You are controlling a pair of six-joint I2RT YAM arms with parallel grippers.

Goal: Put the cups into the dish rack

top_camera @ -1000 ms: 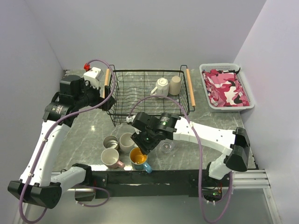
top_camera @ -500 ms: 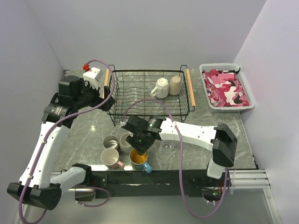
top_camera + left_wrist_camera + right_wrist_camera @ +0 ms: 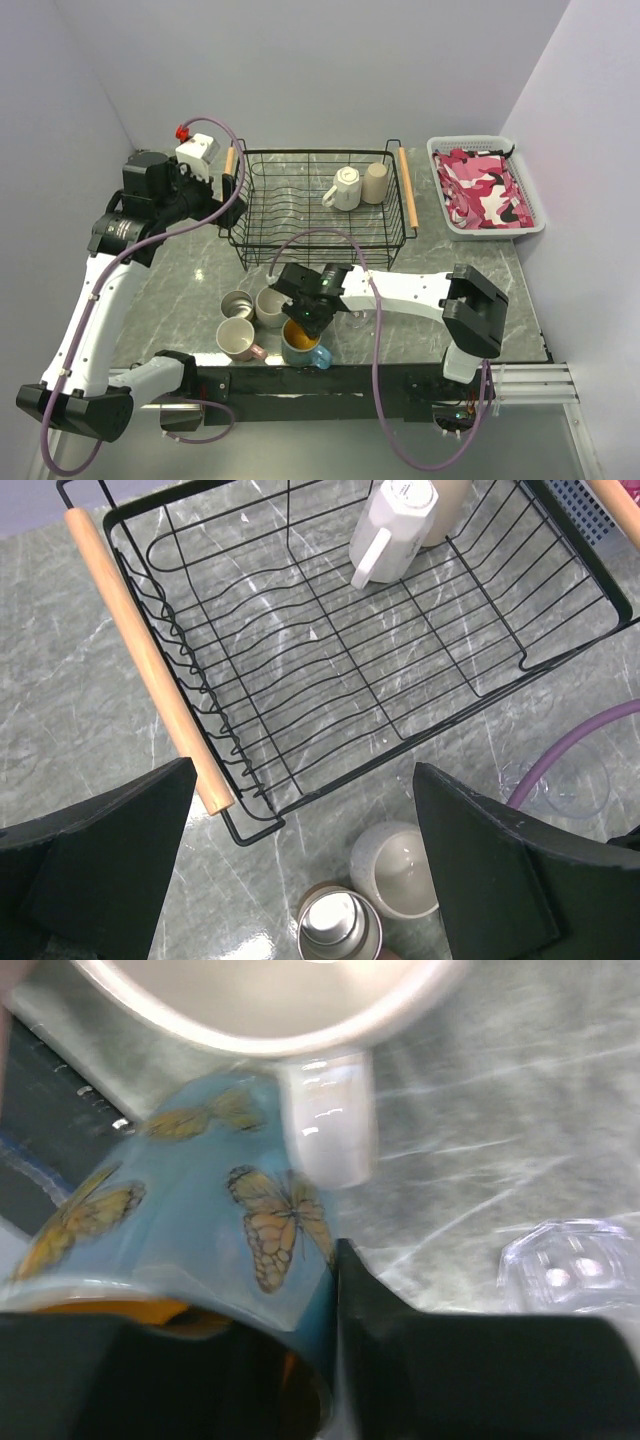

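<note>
The blue mug [image 3: 302,346] with an orange inside stands near the table's front edge. My right gripper [image 3: 306,323] is over it. In the right wrist view the gripper [image 3: 310,1355] is shut on the blue butterfly mug [image 3: 200,1225]: one finger inside, the other against the outer wall. Beside it stand a pink mug [image 3: 236,339], a steel cup [image 3: 237,304], a white mug [image 3: 270,305] and a clear glass [image 3: 355,318]. The black wire dish rack [image 3: 240,215] holds a white mug [image 3: 343,188] and a tan cup [image 3: 375,183]. My left gripper [image 3: 300,880] hangs open above the rack's near left corner.
A white plastic basket [image 3: 500,231] with pink camouflage cloth sits at the back right. The rack's wooden handles [image 3: 229,172] run along its two sides. A purple cable [image 3: 570,750] loops over the table next to the glass [image 3: 565,780].
My right gripper has moved down onto the blue mug, and its jaws have narrowed onto the mug's wall. The left arm has drawn back slightly.
</note>
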